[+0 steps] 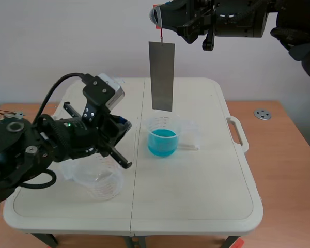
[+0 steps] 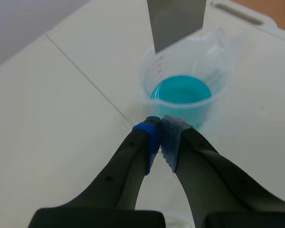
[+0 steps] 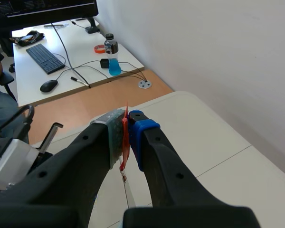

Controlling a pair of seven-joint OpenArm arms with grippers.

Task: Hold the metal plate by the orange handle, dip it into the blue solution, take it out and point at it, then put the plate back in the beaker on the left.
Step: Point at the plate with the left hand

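The jaws of the right gripper (image 3: 126, 127) are clenched on the thin orange handle (image 3: 125, 137), pads pressed flat against it from both sides. The jaws of the left gripper (image 2: 160, 130) are closed on nothing, pad against pad, with the tips well above the table near the beaker of blue solution (image 1: 163, 135), at about its 9 to 10 o'clock in the scene view.

The metal plate (image 1: 161, 76) hangs upright from the handle at 12 o'clock over that beaker, its lower edge just above the rim and clear of the liquid. The empty beaker (image 1: 101, 182) stands at roughly 7 o'clock from the blue one, partly under the left arm.

The plate looks like a thin, stiff, light sheet. Hung from so slim a handle, it would likely swing on quick moves. The handle is the only sensible hold, since the bare metal faces look smooth and probably slippery. The beakers look like light clear plastic and could tip if the plate knocks a rim.

The white folding table (image 1: 206, 175) is smooth, with a seam running away from the robot. A plain wall (image 1: 51, 41) stands behind it. The right wrist view shows a desk with a keyboard (image 3: 45, 58), a mouse (image 3: 49, 85) and a drinks bottle (image 3: 112, 54).
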